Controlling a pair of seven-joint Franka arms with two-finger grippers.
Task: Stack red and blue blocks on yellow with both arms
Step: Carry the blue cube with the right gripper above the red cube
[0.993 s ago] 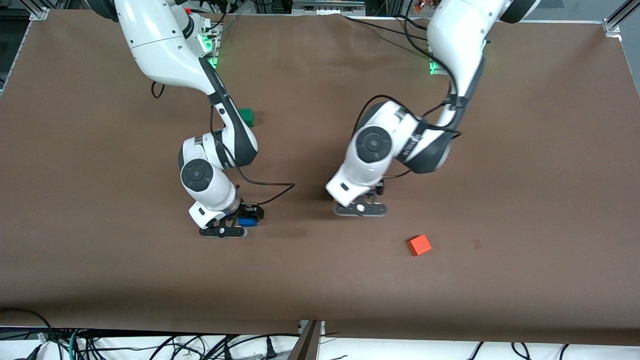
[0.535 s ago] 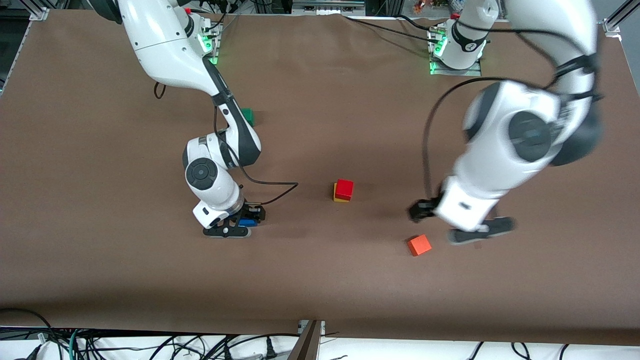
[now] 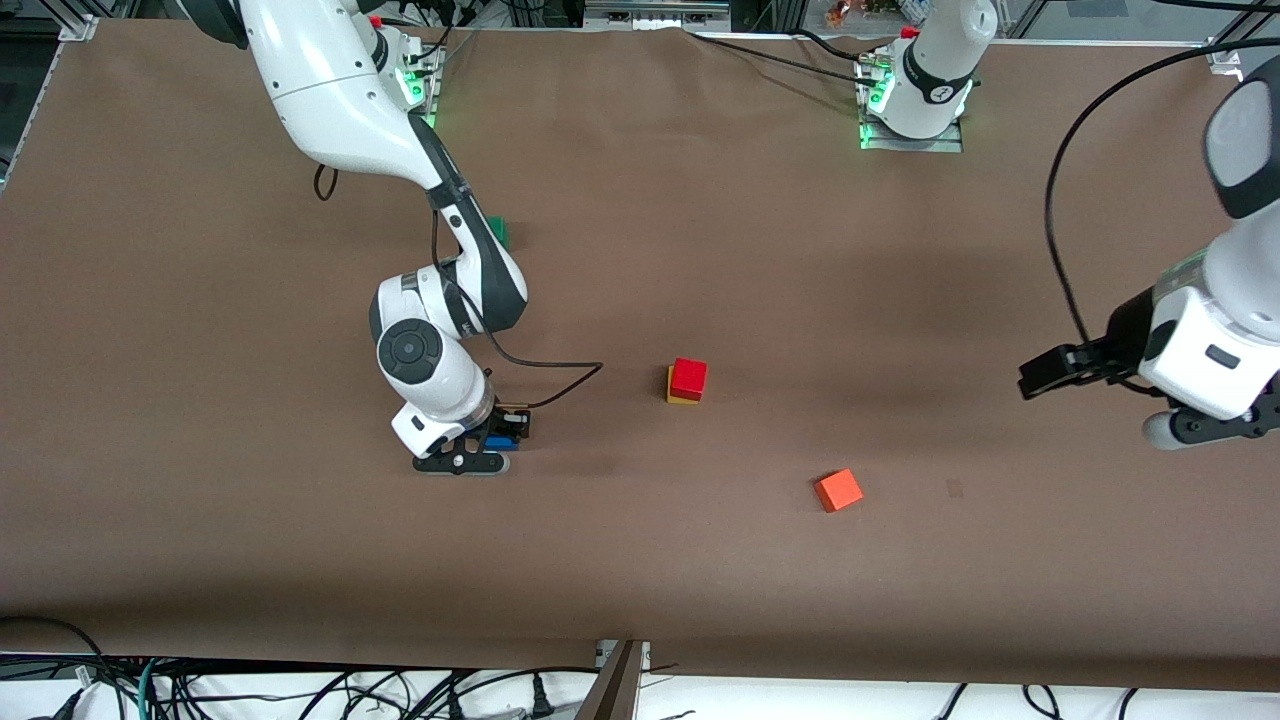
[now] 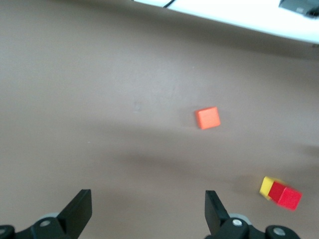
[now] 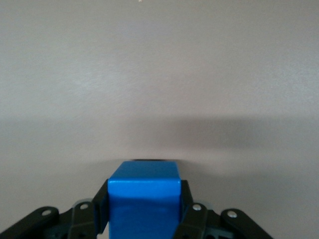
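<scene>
The right gripper's (image 5: 143, 219) fingers (image 5: 99, 209) press against two opposite faces of the blue block (image 5: 143, 201), clamping it; in the front view this gripper (image 3: 478, 450) sits low over the tabletop (image 3: 640, 560), and whether the block (image 3: 497, 442) touches the surface appears uncertain. The left gripper's (image 4: 148, 211) fingers (image 4: 79, 209) are spread wide with nothing between them; the gripper (image 3: 1195, 425) hangs over the left arm's end of the tabletop, well apart from the blocks. The red block (image 3: 688, 378) rests on the yellow block (image 3: 676, 396) near the tabletop's middle. An orange block (image 3: 838, 490) lies nearer the front camera, toward the left arm's end. A green block (image 3: 499, 231) shows partly, covered by the right arm (image 3: 340, 110).
</scene>
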